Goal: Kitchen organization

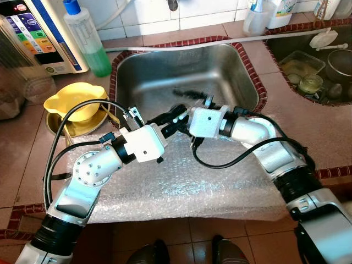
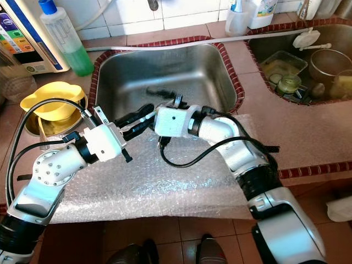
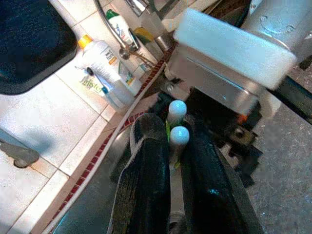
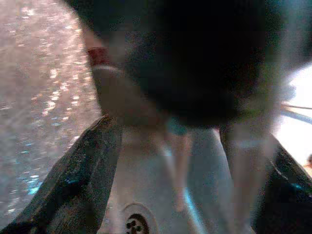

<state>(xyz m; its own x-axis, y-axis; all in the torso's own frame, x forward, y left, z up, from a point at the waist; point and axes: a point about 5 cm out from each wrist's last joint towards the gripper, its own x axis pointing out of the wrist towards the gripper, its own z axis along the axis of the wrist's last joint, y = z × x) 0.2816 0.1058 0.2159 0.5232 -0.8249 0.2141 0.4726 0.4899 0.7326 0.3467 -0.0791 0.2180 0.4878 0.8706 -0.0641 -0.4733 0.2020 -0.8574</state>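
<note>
two slim white-tipped sticks (image 3: 177,127), possibly chopsticks though too blurred to name, sit pinched between the black fingers (image 3: 146,180) of the left gripper (image 1: 175,116), their rounded ends poking just past the fingertips while their lower lengths are hidden in the gap. straight ahead of those fingertips stands the white housing of the right gripper (image 1: 181,125), so close that the two nearly touch over the front edge of the steel sink (image 1: 159,71). the right gripper's fingers (image 4: 83,175) stand spread wide, with a dark blurred mass looming between and beyond them that cannot be identified; the sink drain (image 4: 134,223) shows faintly below the fingers, cut off by the frame edge. a sheet of bubble wrap (image 1: 181,181) lies beneath both wrists. off to the outer side of the left fingers rest a yellow bowl (image 1: 74,102) in a metal dish and a green soap bottle (image 1: 88,41). beyond the right arm a second sink (image 1: 313,66) holds dishes, partly cropped. far past the left fingertips stand bottles (image 3: 109,68) against white tiles.
</note>
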